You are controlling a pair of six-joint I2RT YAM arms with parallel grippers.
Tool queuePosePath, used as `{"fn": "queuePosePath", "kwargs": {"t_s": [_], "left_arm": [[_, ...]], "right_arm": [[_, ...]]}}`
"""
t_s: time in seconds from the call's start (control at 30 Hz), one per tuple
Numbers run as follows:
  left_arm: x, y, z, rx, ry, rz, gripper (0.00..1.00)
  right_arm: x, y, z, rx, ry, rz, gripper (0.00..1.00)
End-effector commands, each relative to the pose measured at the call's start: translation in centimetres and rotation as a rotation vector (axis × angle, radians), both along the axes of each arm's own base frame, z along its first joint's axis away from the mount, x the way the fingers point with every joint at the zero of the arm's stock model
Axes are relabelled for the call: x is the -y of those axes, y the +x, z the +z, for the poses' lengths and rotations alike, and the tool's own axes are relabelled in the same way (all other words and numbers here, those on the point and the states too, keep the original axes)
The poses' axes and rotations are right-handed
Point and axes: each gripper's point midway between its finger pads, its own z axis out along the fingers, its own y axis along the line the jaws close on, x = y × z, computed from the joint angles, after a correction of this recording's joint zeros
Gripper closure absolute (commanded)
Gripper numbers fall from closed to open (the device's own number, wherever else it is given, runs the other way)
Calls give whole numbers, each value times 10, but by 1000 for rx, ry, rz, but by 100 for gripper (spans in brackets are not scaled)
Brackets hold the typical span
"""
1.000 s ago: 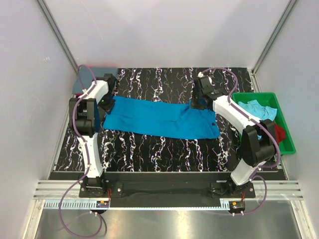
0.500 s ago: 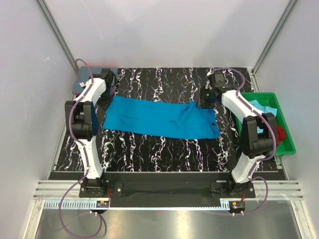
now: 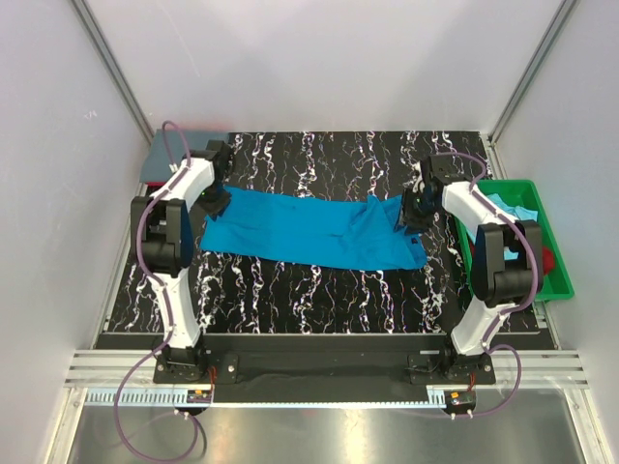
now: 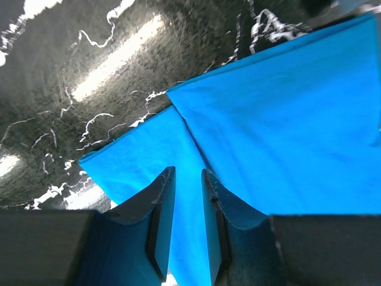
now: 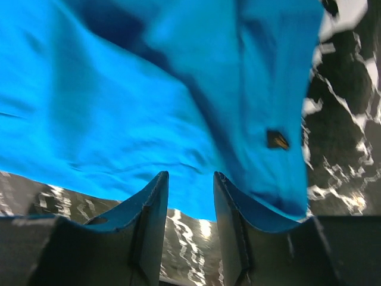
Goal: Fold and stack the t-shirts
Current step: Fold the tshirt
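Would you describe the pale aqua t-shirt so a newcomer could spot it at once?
Find the black marbled table, then the green tray at its right edge. The pale aqua t-shirt lies crumpled in the tray's far end; it is lighter than the turquoise shirt spread on the table, and the red cloth sits nearer.

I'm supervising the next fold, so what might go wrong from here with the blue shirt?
The turquoise shirt is rumpled at its right end, by the open right gripper; folding now may lock in creases. The open left gripper sits over overlapping cloth layers and might pinch only one layer.
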Motion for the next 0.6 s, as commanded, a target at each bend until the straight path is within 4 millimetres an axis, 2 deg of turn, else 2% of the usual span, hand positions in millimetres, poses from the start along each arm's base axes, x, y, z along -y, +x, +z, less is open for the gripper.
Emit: {"fn": "queuePosePath", "kwargs": {"t_s": [0.0, 0.1, 0.13, 0.2, 0.4, 0.57], "left_arm": [[4, 7, -14, 0, -23, -13, 70], [4, 8, -30, -35, -25, -27, 70], [6, 7, -39, -61, -29, -35, 70], [6, 8, -44, -71, -32, -35, 71], [-8, 3, -47, -81, 48, -12, 70], [-10, 1, -46, -79, 59, -2, 70]], "right_arm": [[18, -14, -10, -40, -77, 26, 56], [24, -11, -7, -12, -91, 26, 56], [22, -11, -8, -17, -71, 38, 56], [19, -14, -14, -35, -43, 60, 56], [17, -20, -35, -82, -27, 88, 57], [20, -18, -47, -99, -18, 71, 61]]}}
